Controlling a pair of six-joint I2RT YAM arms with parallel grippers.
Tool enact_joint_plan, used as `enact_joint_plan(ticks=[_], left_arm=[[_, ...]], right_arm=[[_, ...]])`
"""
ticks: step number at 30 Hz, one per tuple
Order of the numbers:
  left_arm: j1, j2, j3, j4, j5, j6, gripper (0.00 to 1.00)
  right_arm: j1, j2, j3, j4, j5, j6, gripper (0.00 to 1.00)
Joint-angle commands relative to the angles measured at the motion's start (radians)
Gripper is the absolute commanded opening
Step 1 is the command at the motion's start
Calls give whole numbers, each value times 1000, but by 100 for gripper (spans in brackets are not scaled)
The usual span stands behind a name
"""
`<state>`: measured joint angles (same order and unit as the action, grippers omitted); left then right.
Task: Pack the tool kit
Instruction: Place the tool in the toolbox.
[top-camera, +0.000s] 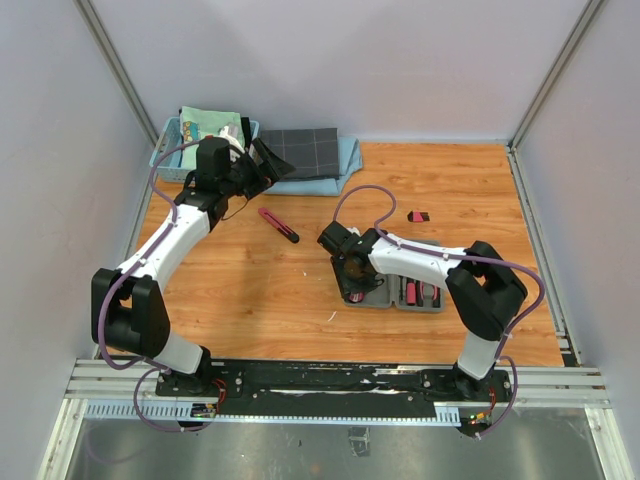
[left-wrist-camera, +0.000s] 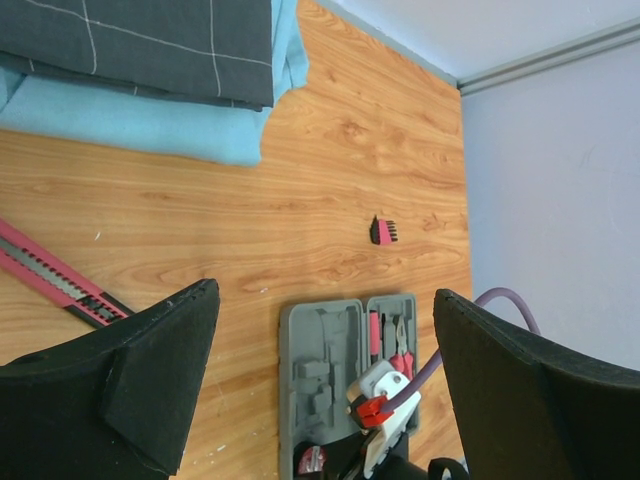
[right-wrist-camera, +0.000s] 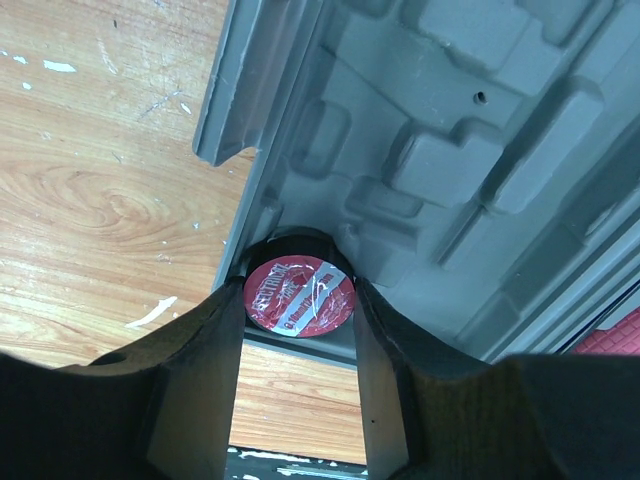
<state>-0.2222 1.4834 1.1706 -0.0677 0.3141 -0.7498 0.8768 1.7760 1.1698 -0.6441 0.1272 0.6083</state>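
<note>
- The grey case (top-camera: 400, 295) (left-wrist-camera: 345, 370) (right-wrist-camera: 450, 150) lies open and flat on the wooden table (top-camera: 250, 290), with its two halves side by side.
- The right arm is bent at the elbow to the right of the case. Its forearm is stretched leftwards over the case, and the wrist is turned down onto the left half.
- The right gripper (top-camera: 352, 282) (right-wrist-camera: 298, 305) is opening around the round tape (right-wrist-camera: 298, 295) (left-wrist-camera: 312, 460). One finger is on each side of it.
- The tape is at the near left corner of the case, against the moulded slots of the left half.
- Pink-handled pliers (left-wrist-camera: 403, 345) (top-camera: 420, 293) are seen lying in the right half of the case.
- The left arm is folded at the elbow far to the left of the case. Its forearm is raised and stretched away, so the wrist is held high, beyond the case and to its left.
- The left gripper (top-camera: 262, 168) (left-wrist-camera: 325, 292) is spread wide, and nothing is held between its fingers.
- The knife (top-camera: 279, 225) (left-wrist-camera: 60, 285) lies on the table, beyond the case and to its left, well apart from it.
- A small pink-and-black piece (top-camera: 419, 216) (left-wrist-camera: 384, 230) lies on the table just beyond the right half of the case.
- Far beyond the case, a checked cloth (top-camera: 305, 150) (left-wrist-camera: 150, 45) is laid on a light blue cloth (top-camera: 345, 165) (left-wrist-camera: 150, 125), and a basket (top-camera: 165, 150) stands beside them, further to the left.
</note>
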Motion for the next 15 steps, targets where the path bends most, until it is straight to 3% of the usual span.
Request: enact_joint_plan(ticks=[1,7,15], left_arm=[[-6,-27,-4,29,18,-4,92],[-6,-27,-6,36,25,-7,92],[-9,-23,-1,36,28,-6,91]], right_arm=[[8,30,-15,32,7,-10,48],[7,-31,-36,31,30,5,55],[9,-77,-39,39,33,4,56]])
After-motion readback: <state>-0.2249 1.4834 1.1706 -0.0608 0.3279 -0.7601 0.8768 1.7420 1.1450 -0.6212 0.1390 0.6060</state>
